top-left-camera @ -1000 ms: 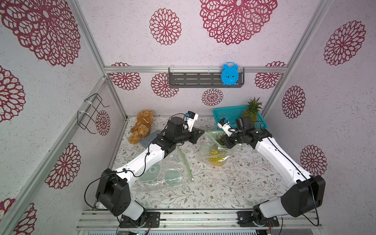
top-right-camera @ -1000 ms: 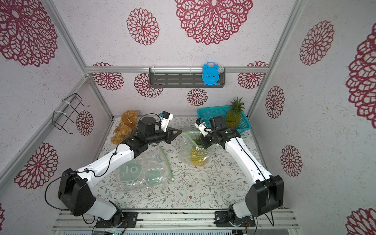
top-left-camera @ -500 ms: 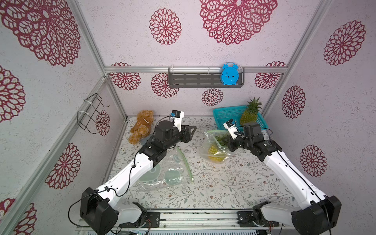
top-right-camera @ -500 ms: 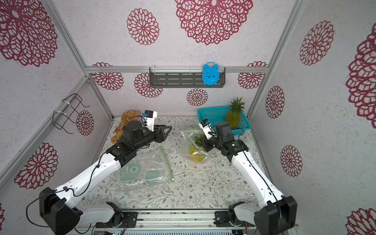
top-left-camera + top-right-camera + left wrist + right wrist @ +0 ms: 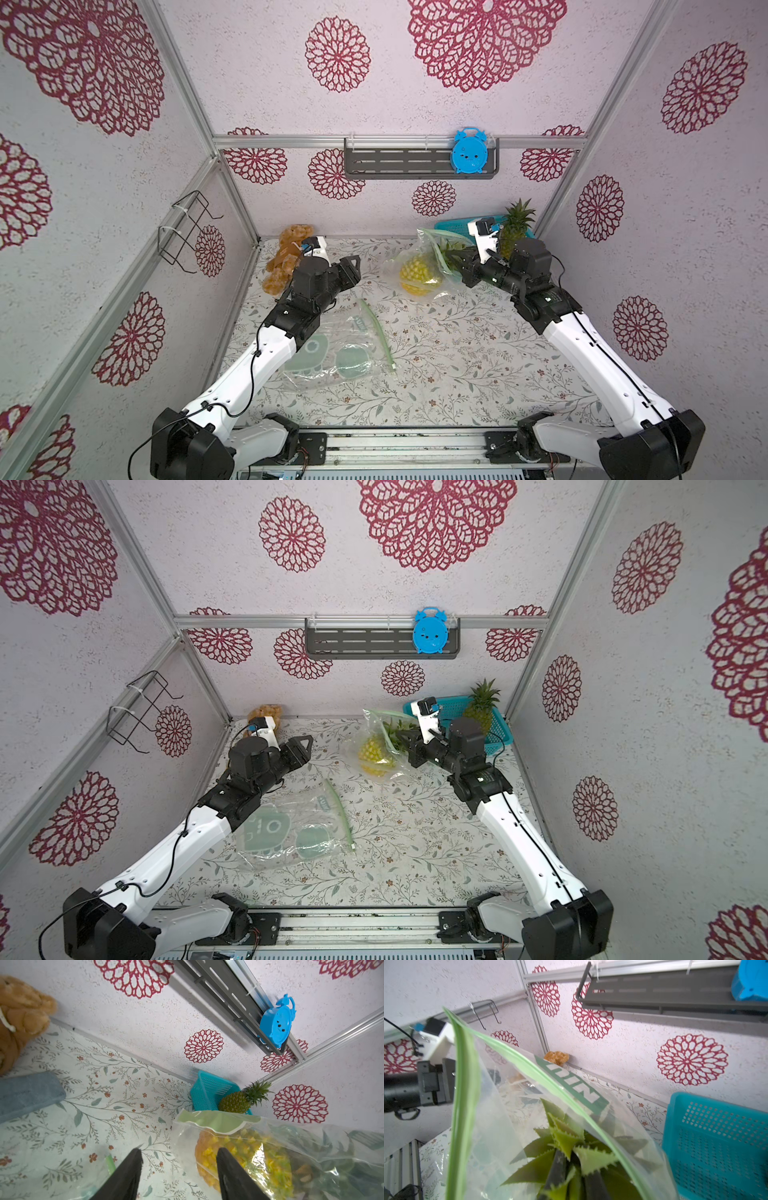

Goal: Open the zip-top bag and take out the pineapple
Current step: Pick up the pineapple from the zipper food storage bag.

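In both top views the clear zip-top bag with green zip strips hangs open near the back right. A yellow pineapple sits inside it. My right gripper reaches into the bag's mouth and is shut on the pineapple's green crown; its dark fingers show among the leaves. My left gripper is open and holds nothing. It stands to the left of the bag and apart from it.
A second pineapple stands in a teal basket at the back right corner. Another clear bag lies flat near the left arm. A brown plush toy and a blue cloth lie at the back left.
My left gripper has opened and drawn back to the left, away from the bag. My right gripper has lifted the pineapple and bag toward the back.
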You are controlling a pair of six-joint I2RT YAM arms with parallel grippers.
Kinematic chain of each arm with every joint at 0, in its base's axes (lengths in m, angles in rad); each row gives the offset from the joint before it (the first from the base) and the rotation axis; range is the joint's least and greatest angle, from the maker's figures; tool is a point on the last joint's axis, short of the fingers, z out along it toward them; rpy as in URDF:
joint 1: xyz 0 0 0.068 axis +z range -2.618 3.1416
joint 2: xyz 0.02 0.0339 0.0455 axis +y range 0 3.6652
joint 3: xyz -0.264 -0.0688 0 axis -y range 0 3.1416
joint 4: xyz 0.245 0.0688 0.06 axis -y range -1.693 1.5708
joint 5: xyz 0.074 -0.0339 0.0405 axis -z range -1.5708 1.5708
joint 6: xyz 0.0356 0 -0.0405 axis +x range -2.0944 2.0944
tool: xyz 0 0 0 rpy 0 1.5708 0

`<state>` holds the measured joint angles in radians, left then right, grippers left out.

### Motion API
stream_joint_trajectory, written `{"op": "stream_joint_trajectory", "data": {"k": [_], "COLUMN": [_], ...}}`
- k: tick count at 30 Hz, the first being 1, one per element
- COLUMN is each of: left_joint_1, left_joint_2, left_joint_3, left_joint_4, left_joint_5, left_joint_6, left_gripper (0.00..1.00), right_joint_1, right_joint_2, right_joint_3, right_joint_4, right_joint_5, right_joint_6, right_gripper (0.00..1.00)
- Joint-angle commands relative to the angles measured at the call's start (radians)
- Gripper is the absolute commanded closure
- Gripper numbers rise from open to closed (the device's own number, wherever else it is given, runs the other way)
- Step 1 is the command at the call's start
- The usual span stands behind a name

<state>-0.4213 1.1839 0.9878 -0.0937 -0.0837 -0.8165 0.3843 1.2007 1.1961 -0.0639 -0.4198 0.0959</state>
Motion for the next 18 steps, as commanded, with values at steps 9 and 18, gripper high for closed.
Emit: {"op": "stream_joint_trajectory", "data": {"k": [9,18], "left_joint_1": [0.021,0.021], "left_joint_2": [-0.009,0.038], "left_joint_3": [-0.055,-0.092], "left_joint_4": [0.136,0.277], "left_joint_5": [0.09,0.15], "left_joint_6": [-0.225,-0.298], "left_gripper": [0.19,0.15], "right_joint_1": [0.075,0.121], "right_joint_2": [0.053,0.094], "right_joint_3": [0.188,0.244], "right_joint_4": [0.318,0.34], "right_joint_5": [-0.06,-0.063], "right_joint_6": [0.096,0.106], "right_gripper": [1.0,1.0]}}
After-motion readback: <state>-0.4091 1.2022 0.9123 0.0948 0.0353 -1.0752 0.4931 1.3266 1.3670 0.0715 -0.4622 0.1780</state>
